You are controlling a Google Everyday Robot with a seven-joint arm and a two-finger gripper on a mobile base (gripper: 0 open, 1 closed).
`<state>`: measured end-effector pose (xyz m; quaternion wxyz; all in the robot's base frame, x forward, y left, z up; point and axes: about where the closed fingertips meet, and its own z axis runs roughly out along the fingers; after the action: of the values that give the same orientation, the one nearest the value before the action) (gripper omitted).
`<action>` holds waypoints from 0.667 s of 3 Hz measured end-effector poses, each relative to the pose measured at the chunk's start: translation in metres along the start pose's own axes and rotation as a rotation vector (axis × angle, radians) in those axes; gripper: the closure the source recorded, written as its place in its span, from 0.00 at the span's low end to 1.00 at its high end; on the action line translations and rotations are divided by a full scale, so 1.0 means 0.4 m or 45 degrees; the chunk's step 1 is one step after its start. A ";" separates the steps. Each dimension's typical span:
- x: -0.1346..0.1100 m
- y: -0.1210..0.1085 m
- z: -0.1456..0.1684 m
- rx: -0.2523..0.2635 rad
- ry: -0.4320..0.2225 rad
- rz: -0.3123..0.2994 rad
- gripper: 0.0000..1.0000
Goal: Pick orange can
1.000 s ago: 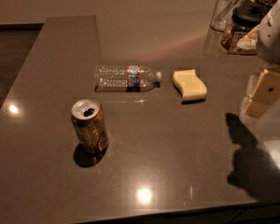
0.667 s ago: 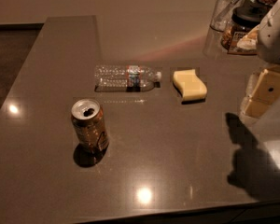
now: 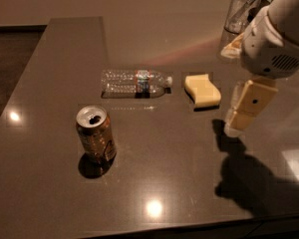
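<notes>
The orange can (image 3: 95, 135) stands upright on the dark tabletop (image 3: 169, 173) at the front left, its silver top open. My gripper (image 3: 237, 122) hangs from the white arm at the right side, above the table. It is well to the right of the can, with nothing seen in it. A clear plastic bottle (image 3: 135, 82) lies on its side behind the can.
A yellow sponge (image 3: 203, 89) lies between the bottle and my gripper. A tall clear glass (image 3: 240, 14) and other items stand at the back right behind the arm. The table's left edge runs along a dark floor.
My gripper and arm have moved a little to the left, toward the sponge. The can, bottle and sponge have not moved.
</notes>
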<state>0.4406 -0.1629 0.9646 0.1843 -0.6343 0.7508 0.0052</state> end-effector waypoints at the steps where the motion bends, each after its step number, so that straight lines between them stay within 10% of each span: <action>1: -0.092 0.036 0.061 -0.075 -0.117 -0.063 0.00; 2: -0.238 0.103 0.153 -0.212 -0.303 -0.158 0.00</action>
<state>0.4299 -0.0497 0.9253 0.2188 -0.6875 0.6799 0.1312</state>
